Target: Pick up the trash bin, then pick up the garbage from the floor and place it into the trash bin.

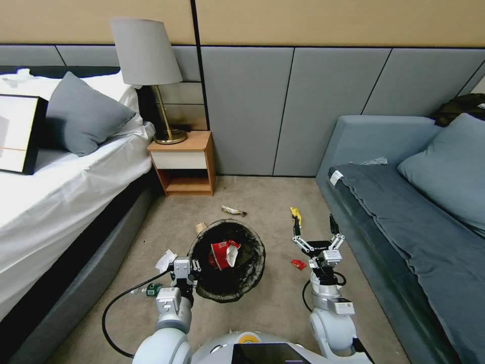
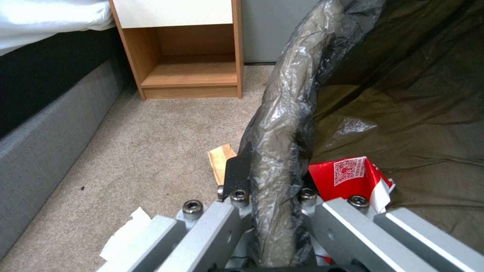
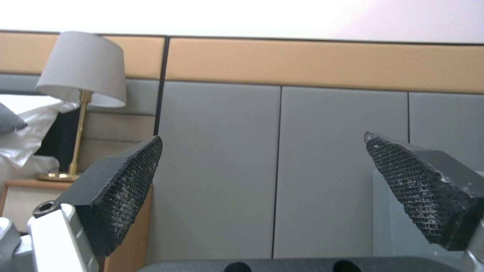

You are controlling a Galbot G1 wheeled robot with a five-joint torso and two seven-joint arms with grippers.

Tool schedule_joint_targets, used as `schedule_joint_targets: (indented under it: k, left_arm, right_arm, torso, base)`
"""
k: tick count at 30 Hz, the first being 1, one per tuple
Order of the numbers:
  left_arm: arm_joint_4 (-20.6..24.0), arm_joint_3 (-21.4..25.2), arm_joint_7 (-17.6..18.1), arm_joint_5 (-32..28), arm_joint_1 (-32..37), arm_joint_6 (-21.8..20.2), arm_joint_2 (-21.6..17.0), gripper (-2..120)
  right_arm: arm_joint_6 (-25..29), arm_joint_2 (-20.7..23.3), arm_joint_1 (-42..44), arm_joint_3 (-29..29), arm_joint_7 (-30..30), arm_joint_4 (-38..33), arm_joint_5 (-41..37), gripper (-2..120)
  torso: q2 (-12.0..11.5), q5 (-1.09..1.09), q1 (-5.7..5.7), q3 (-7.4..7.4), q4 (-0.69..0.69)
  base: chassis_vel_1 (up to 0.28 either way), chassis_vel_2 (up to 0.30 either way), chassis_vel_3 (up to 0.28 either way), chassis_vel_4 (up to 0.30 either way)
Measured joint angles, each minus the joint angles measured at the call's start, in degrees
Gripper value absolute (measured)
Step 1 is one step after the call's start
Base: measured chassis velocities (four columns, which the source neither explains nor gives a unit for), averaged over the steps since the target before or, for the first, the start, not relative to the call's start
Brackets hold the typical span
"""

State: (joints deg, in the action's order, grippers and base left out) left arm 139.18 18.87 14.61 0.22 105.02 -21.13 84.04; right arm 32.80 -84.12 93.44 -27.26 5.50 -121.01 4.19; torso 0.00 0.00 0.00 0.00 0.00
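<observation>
Red wrapper (image 1: 298, 264) lies on the floor (image 1: 262, 308), well to the bin's 3 o'clock and just at the 9 o'clock side of your right gripper (image 1: 314, 227), which stands raised with its jaws spread wide and empty. Your right arm is clearly the nearer one. The trash bin (image 1: 226, 259), already containing a red-and-white wrapper (image 1: 223, 254), is held at its bag-covered rim, about 8 o'clock, by your left gripper (image 1: 183, 269), clamped tight. Expect to lower the right gripper onto the wrapper.
</observation>
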Motion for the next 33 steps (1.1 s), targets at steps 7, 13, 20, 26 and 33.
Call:
schedule_joint_targets:
  k: [7,13,20,26,33]
  left_arm:
    - [0.19,-0.11,0.0,0.01,0.19,0.03,-0.11,0]
    - [0.3,-0.11,0.0,0.11,0.27,0.14,-0.13,0]
    - [0.16,-0.3,0.02,0.24,0.15,0.36,-0.12,0]
    - [-0.09,-0.59,0.14,0.26,-0.05,0.38,-0.11,0]
    - [-0.09,-0.49,0.21,0.28,0.02,0.37,-0.11,0]
  right_arm:
    - [-13.44,2.3,-1.39,0.04,3.99,-1.18,-0.65,100]
    - [-34.27,4.88,-3.62,1.49,8.51,-1.74,-8.04,100]
    - [-49.36,7.47,-7.18,1.9,8.91,1.12,-14.79,100]
    - [-56.22,9.31,-9.92,2.48,8.46,8.65,-18.16,100]
    - [-57.47,10.12,-12.33,3.19,6.24,15.84,-18.62,100]
  torso:
    - [0.0,0.0,0.0,0.0,0.0]
    - [0.0,0.0,0.0,0.0,0.0]
    - [0.0,0.01,0.0,0.0,0.0]
    - [0.0,0.01,0.0,0.0,-0.01]
    - [0.0,0.0,0.0,0.0,0.01]
  base:
    - [0.0,0.0,0.0,0.0]
    - [0.0,0.0,0.0,0.0]
    - [0.0,0.0,0.0,0.0]
    - [0.0,0.0,0.0,0.0]
    - [0.0,0.0,0.0,0.0]
